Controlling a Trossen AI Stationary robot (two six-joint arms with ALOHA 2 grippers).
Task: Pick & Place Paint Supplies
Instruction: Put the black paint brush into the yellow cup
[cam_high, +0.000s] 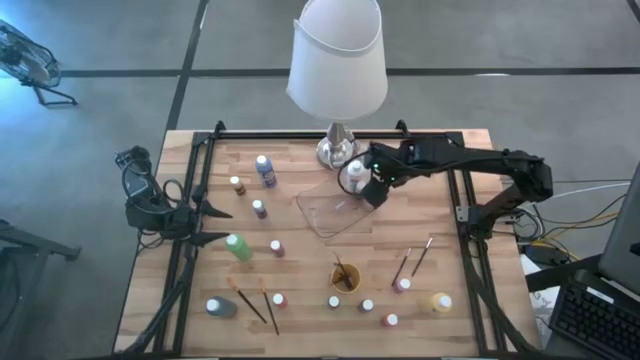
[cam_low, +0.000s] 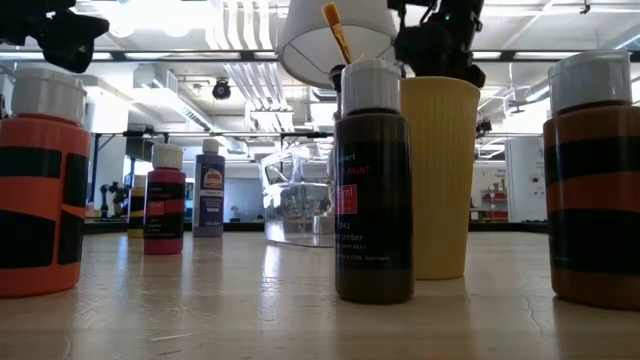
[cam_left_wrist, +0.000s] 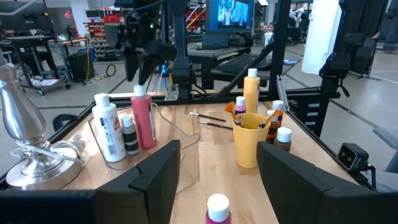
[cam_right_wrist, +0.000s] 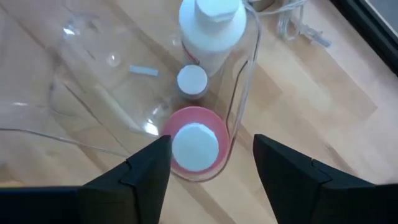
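Release is happening at the tray (cam_right_wrist: 74, 74): the right gripper (cam_right_wrist: 211, 163) is hanging open directly over the pink bottle (cam_right_wrist: 194, 144), which is standing in the tray's corner beside two others. Best lifting straight up, avoiding the cap.

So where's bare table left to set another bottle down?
Bare wood lies between the clear tray and the two brushes by the right frame, and left of the lamp base along the far edge. The near edge is crowded around the orange cup.
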